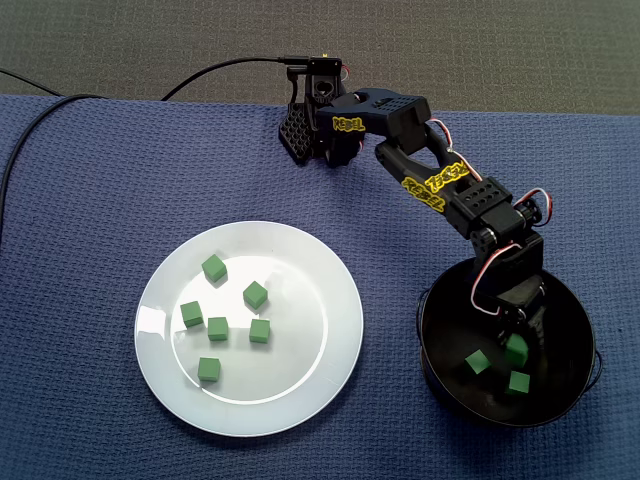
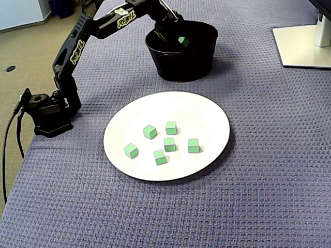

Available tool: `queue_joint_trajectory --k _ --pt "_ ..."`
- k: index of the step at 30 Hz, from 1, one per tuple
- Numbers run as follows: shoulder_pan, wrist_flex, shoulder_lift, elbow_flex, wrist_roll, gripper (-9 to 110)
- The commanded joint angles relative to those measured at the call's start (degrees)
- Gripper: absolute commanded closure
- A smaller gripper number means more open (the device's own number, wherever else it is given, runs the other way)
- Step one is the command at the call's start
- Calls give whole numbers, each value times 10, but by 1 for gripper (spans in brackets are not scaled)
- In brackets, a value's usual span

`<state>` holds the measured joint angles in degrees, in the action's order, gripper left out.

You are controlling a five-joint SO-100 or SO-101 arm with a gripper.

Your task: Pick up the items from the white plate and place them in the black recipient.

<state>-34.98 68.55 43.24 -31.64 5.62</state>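
Observation:
Several green cubes [image 1: 217, 328] [image 2: 169, 144] lie on the white plate [image 1: 320, 350] [image 2: 212, 111]. To the right in one fixed view stands the black bowl [image 1: 435, 345], which sits behind the plate in the other fixed view [image 2: 181, 67]. My gripper [image 1: 518, 345] [image 2: 178, 37] reaches down inside the bowl. Beside its fingers is one green cube [image 1: 515, 352] [image 2: 183, 41], no longer held. Two more green cubes [image 1: 477, 364] [image 1: 518, 382] rest on the bowl's bottom. The near wall of the bowl hides them in the lower-angle view.
A blue textured cloth [image 1: 90, 200] [image 2: 269, 170] covers the table. The arm's base [image 1: 315, 125] [image 2: 46, 111] stands at the cloth's edge with a cable [image 1: 220, 68] running off. A white monitor foot [image 2: 305, 44] sits at the far right.

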Motion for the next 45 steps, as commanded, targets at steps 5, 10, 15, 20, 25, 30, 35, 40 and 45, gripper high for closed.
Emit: queue_joint_trajectory --k 5,10,15,20,25,30,35,40,45 --pt "33 105 160 29 -69 54" --pt "160 200 302 -13 -263 58" --pt "323 287 380 -98 -370 69" --pt "431 315 395 -205 -454 60" --pt "479 289 388 -330 -492 56" --pt "498 287 376 -411 -483 56" --pt "523 243 358 -484 -464 55" --pt "533 181 324 -522 -446 55" --pt "534 160 273 -501 -446 55"
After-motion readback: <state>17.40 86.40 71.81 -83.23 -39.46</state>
